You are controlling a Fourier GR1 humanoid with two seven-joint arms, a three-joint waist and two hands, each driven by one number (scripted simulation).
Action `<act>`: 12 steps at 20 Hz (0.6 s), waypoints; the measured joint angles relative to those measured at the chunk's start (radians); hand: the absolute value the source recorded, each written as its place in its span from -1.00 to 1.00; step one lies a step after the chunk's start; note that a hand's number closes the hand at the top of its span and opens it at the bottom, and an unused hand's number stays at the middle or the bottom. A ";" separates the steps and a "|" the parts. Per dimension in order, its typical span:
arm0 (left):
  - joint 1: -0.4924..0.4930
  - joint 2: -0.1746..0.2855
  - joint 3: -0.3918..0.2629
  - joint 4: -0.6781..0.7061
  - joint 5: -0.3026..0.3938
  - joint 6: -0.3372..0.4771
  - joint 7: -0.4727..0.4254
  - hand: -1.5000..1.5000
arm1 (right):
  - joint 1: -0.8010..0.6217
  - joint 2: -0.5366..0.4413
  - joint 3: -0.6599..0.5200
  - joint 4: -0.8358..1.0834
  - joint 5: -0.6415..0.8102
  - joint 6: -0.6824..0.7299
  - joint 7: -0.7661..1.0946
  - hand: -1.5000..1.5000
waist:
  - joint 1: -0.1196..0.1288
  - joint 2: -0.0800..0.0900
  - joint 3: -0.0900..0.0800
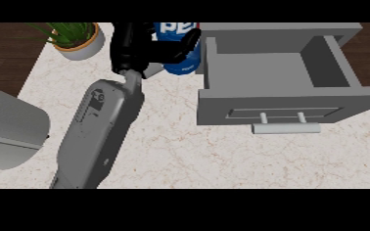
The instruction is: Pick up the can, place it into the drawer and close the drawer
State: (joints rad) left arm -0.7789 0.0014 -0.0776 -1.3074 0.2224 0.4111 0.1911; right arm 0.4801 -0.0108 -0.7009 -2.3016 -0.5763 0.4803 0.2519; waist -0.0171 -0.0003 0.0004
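Black left hand [132, 44] curled round the blue can [180, 63] | can at hand's right, just beside open grey drawer's [267, 110] left wall | plant [74, 35] at hand's left | marbled desk [180, 151] beneath

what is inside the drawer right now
Nothing visible: the open drawer shows only bare grey floor and walls. Any part further back beneath the cabinet top is covered. The can is outside, to its left, held by the left hand.
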 measured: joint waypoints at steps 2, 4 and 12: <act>-0.053 -0.001 -0.011 0.033 0.010 0.028 0.009 1.00 | -0.022 0.002 0.010 0.007 0.018 -0.008 0.005 -1.00 | 0.001 0.000 0.000; -0.091 -0.001 -0.013 0.054 0.010 0.042 0.024 1.00 | -0.046 -0.003 0.012 0.023 0.035 -0.015 0.006 -1.00 | 0.003 0.001 0.000; -0.267 -0.001 -0.062 0.250 0.083 0.131 -0.039 1.00 | -0.059 0.000 0.021 0.003 0.028 -0.014 0.021 -1.00 | -0.010 0.003 0.000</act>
State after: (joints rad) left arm -1.0462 0.0002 -0.1393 -1.0577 0.3057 0.5424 0.1518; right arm 0.4214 -0.0109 -0.6798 -2.2987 -0.5486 0.4664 0.2730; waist -0.0273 0.0027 0.0003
